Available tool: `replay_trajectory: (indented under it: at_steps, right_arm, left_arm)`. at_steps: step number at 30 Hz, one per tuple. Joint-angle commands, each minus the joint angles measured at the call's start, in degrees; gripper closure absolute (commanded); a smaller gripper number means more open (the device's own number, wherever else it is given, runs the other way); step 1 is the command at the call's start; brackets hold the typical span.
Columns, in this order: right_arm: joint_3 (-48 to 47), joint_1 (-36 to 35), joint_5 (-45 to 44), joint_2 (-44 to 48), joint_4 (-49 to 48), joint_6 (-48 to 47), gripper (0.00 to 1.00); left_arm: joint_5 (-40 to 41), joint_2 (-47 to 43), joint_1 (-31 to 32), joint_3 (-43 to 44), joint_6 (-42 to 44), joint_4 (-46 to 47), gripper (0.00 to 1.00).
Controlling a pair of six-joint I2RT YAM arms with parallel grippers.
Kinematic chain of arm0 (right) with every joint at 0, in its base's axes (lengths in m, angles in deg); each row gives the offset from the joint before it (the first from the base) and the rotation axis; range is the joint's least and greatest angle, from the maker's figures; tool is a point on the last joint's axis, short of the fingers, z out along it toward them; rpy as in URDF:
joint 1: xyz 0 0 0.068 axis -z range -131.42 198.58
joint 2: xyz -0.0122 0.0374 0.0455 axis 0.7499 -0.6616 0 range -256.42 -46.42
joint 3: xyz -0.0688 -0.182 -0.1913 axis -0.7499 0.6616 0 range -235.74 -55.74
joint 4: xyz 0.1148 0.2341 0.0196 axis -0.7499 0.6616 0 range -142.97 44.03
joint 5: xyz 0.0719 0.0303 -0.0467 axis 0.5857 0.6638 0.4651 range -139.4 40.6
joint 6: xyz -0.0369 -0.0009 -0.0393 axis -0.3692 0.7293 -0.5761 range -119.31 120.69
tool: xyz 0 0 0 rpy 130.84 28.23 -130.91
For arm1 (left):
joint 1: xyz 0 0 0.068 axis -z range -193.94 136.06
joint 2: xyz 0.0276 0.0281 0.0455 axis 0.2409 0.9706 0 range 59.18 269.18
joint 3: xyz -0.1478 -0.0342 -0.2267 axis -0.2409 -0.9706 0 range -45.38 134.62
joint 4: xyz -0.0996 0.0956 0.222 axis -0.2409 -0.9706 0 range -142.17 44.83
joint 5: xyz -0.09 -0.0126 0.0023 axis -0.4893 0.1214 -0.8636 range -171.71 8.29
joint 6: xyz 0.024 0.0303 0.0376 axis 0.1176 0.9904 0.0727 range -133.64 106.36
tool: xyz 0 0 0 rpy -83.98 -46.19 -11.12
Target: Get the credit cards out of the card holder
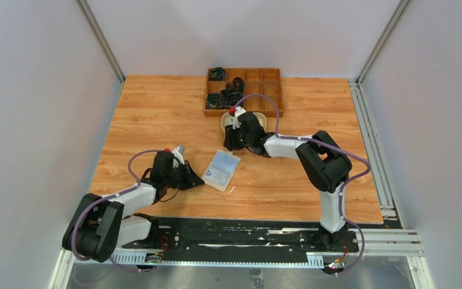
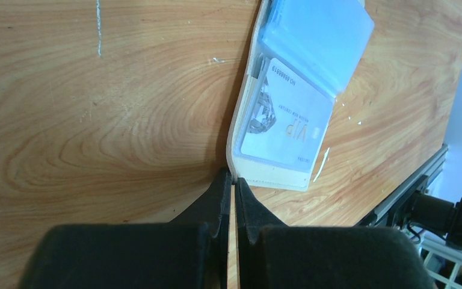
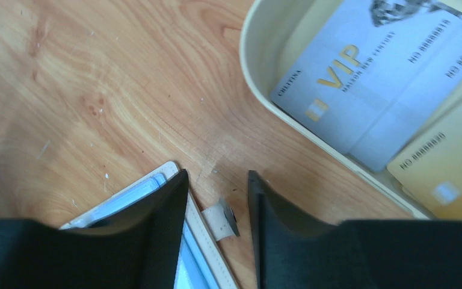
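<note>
The beige card holder lies open on the wooden table between my arms. My left gripper is shut on its near corner edge; in the left wrist view the fingertips pinch the beige rim. A pale VIP card sits in its pocket, and pale blue plastic sleeves lie on the other half. My right gripper is open and empty, its jaws over the holder's far edge and closure tab. A blue-grey VIP card lies in the cream dish.
The cream dish sits just behind my right gripper and also holds a gold card. A wooden compartment tray with dark items stands at the back. A metal rail runs along the table's right edge.
</note>
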Motion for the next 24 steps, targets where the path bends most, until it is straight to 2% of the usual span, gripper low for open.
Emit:
replay_trajectory:
  at_steps: [1, 3, 6, 8, 9, 12, 16, 18, 24]
  right_arm:
    - [-0.2, 0.9, 4.7, -2.4, -2.1, 2.1, 0.64]
    - [0.3, 1.1, 4.8, -2.3, -2.1, 2.5, 0.78]
    - [1.9, 1.3, 4.2, -1.7, -2.3, 3.0, 0.83]
    - [3.0, 1.5, 4.0, -1.2, -2.6, 3.2, 0.97]
    - [3.4, 1.6, 3.9, -1.1, -2.6, 3.6, 1.0]
    - [5.5, 1.9, 2.4, -0.1, -3.4, 5.4, 1.0]
    - [9.1, 2.2, -1.0, 2.1, -4.2, 9.9, 1.0]
    - [10.5, 2.2, -3.0, 3.0, -4.3, 12.8, 1.0]
    - [14.8, 2.1, -7.5, 5.6, -4.6, 23.8, 1.0]
  left_arm:
    - [0.0, 0.6, 0.1, 1.3, 5.0, -7.4, 1.0]
    - [0.5, 0.0, 0.1, 2.0, 6.1, -9.0, 1.0]
    - [2.2, -0.8, 0.1, 2.6, 6.2, -10.2, 1.0]
    - [3.1, -1.0, 0.1, 2.6, 5.2, -9.6, 1.0]
    - [3.6, -0.9, 0.1, 2.5, 4.6, -9.2, 1.0]
    - [5.0, 0.0, 0.1, 2.3, 1.8, -7.5, 1.0]
    - [4.7, 0.9, 0.1, 0.5, -2.7, -2.5, 0.74]
    - [5.2, 0.2, 0.0, -0.4, -4.2, -1.6, 0.67]
    - [7.8, -5.4, 0.1, -3.7, -8.3, -0.6, 0.62]
